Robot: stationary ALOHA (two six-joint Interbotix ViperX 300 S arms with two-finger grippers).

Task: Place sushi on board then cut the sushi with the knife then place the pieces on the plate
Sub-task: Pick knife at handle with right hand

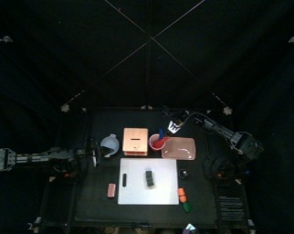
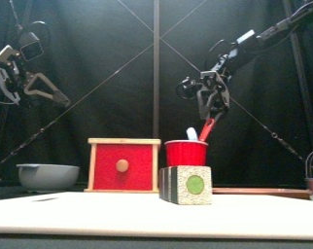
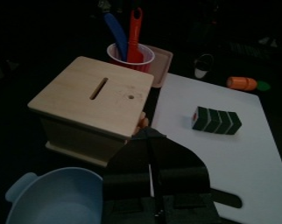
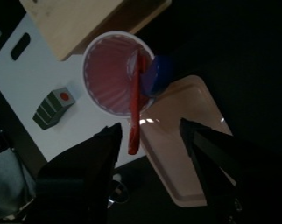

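Arm from the right reaches over the back of the black table (image 1: 100, 206). The right gripper (image 4: 153, 131) hangs above the round red plastic cup (image 2: 187, 154), with its jaws spread wide apart on either side of the red toy knife (image 4: 134, 114) and closed on nothing. The left gripper (image 3: 151, 140) is raised at the left, beside the box, and its jaw tips appear to meet with nothing between them.

The flat white cutting board (image 1: 164, 169) lies at the front centre of the table. The pale wooden box (image 3: 95, 96) with a red drawer front stands behind it. The flat pink tray (image 1: 186, 149) lies just right of the cup and carries nothing. The blue-grey bowl (image 2: 47, 175) with two small handles sits left of the box.

The dark green toy sushi roll (image 2: 188, 185) stands whole on the board. The red toy knife and the blue toy knife (image 4: 161, 74) stand upright in the cup.
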